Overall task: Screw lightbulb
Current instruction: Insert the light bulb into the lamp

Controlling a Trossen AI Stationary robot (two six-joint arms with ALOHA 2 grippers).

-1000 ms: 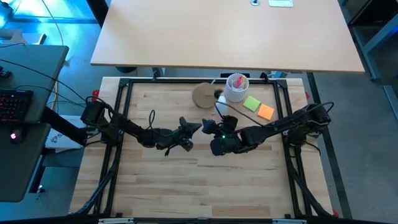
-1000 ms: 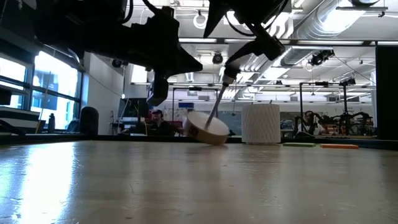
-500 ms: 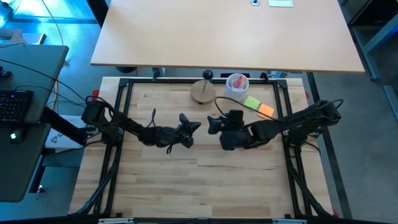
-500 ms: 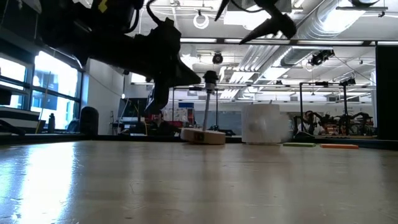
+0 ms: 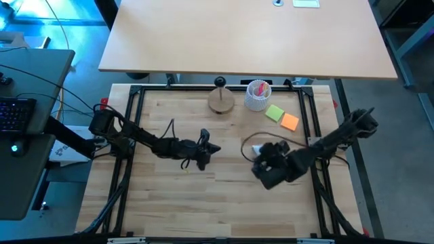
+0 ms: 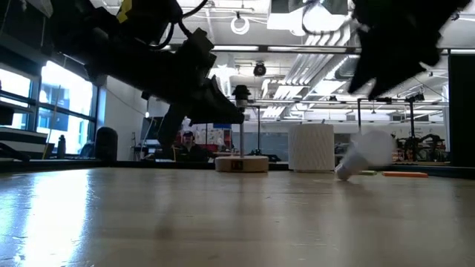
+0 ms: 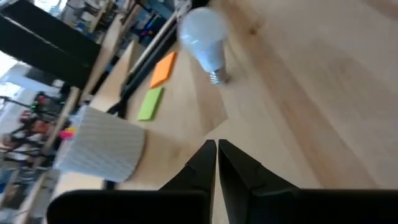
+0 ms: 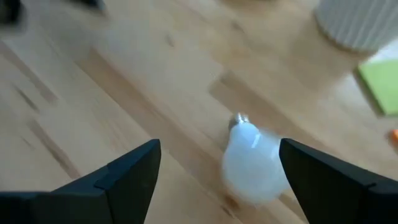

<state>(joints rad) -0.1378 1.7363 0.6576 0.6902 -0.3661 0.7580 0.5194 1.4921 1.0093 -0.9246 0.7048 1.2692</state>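
While both arms hang over it, the pale wooden table (image 5: 169,196) shows its long planks running side to side, framed by a black rail. Beyond the far edge stands a larger tan desk (image 5: 247,37), and the low view looks past the tabletop into a workshop with ceiling ducts, bright windows on one side and a person seated far off.

At the back of the table sit the round wooden stand (image 5: 221,100) with its black socket on a thin post, the white perforated cup (image 5: 258,95) with pink contents, and a green note (image 5: 274,112) beside an orange note (image 5: 289,122).

The lightbulb (image 8: 252,163) is tipped up on its screw base on the wood, right of centre and under the right gripper (image 5: 266,165). Its long axis slants up from the tabletop, the screw base pointing toward the left arm's side and the rounded end away from it.

The right gripper's fingers (image 8: 127,171) stand spread wide on either side of the bulb, apart from it. The left gripper (image 7: 216,152) hovers near the table's middle, its fingers pressed together on nothing.
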